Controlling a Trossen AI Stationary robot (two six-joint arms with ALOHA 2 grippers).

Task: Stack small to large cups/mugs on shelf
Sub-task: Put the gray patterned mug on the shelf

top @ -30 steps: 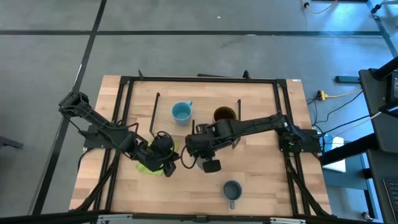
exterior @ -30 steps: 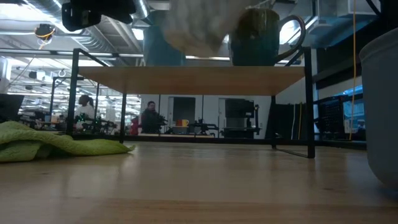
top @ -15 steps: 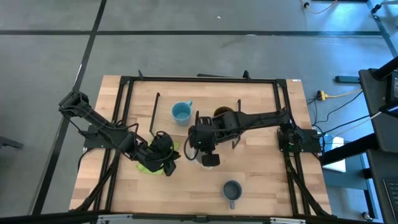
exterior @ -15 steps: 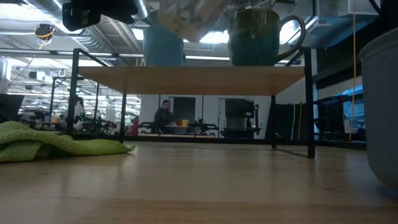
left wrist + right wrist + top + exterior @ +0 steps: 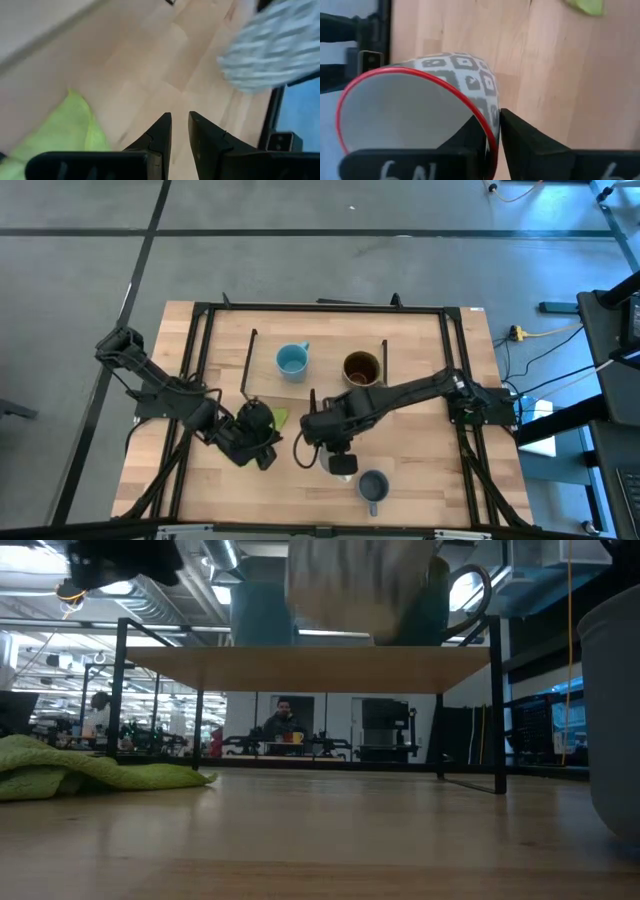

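Right wrist view: right gripper [image 5: 492, 132] apparently pinches white mug [image 5: 415, 107] rim.

Bare shelf [image 5: 330, 385] board between light blue mug [image 5: 290, 361] and brown mug [image 5: 361, 367], wire ends flanking.

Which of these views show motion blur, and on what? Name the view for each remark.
Low view: a pale smear blurs above the shelf, while the green cloth stays sharp. Left wrist view: a patterned mug is streaked. Right wrist view: the white mug on the right gripper is crisp.
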